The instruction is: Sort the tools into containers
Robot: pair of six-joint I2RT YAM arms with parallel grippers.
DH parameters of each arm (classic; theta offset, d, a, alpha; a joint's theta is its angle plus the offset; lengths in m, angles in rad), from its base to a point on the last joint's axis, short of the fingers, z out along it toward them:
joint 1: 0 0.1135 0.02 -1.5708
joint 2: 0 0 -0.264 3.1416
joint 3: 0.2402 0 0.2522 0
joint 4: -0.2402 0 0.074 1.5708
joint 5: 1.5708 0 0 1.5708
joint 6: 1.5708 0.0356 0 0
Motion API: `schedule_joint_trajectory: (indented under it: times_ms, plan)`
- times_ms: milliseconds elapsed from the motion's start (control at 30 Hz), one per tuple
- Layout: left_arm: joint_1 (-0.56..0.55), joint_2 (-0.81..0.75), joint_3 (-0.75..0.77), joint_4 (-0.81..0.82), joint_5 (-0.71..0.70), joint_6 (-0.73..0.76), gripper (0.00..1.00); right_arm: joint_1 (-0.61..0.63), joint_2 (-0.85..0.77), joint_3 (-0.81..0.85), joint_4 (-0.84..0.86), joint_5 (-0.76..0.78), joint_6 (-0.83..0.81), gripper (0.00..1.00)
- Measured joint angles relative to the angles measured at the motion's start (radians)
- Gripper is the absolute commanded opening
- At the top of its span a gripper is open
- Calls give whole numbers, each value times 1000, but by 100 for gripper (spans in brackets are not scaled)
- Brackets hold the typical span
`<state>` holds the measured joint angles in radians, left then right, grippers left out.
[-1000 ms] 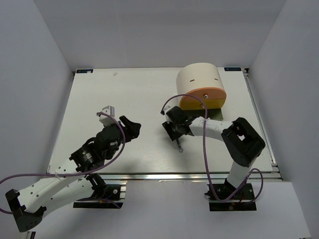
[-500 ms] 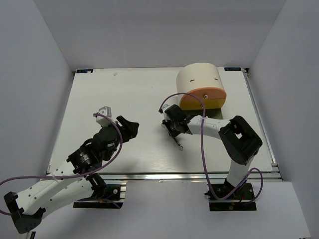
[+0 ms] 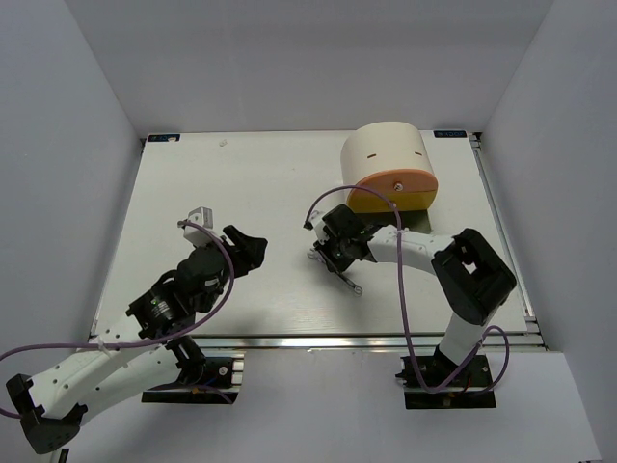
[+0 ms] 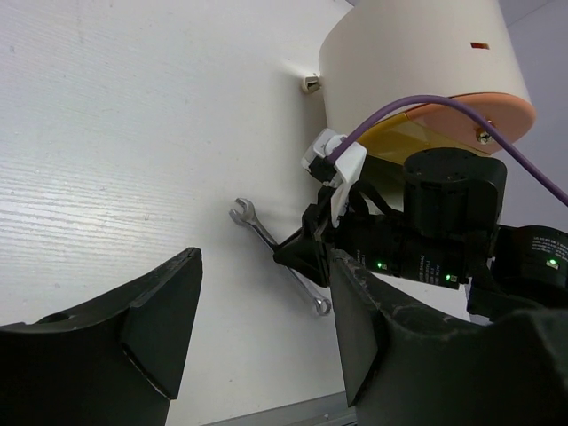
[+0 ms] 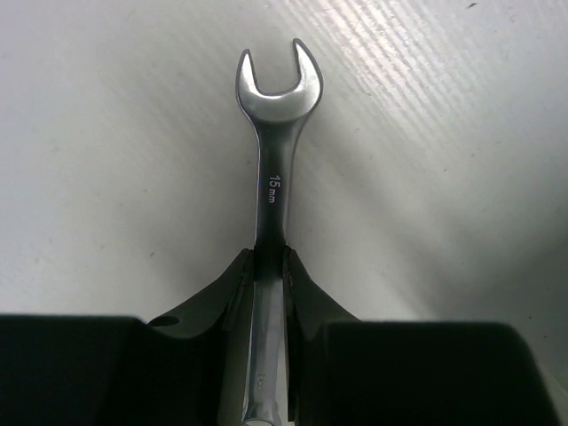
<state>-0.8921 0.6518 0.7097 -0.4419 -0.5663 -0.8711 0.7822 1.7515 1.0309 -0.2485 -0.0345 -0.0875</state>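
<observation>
A small silver double-ended wrench point(image 5: 275, 133) marked 15 mm is gripped at mid-shaft by my right gripper point(image 5: 268, 257). It sits low at the table surface, and I cannot tell whether it touches. In the top view the wrench point(image 3: 349, 281) lies diagonally under the right gripper point(image 3: 333, 260), just in front of the pale beige drum-shaped container point(image 3: 386, 154) with its orange drawer front point(image 3: 393, 190). My left gripper point(image 3: 246, 249) is open and empty, left of the wrench. The left wrist view shows the wrench point(image 4: 257, 226), the container point(image 4: 408, 53) and the open left gripper point(image 4: 266, 302). No screwdrivers are in view.
A small white piece point(image 4: 311, 82) lies on the table by the container's left side. An aluminium rail point(image 3: 318, 342) runs along the table's front edge. White walls enclose the left, back and right sides.
My right gripper has turned with the wrench, so the wrench now lies diagonally with its open end to the left. My left arm has barely moved.
</observation>
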Motion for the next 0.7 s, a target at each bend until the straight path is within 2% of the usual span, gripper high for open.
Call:
schedule_joint_trajectory:
  times_ms: [700]
  plan:
    - [0, -1, -5, 4, 0, -2, 69, 0, -139, 40, -114, -130, -82, 0]
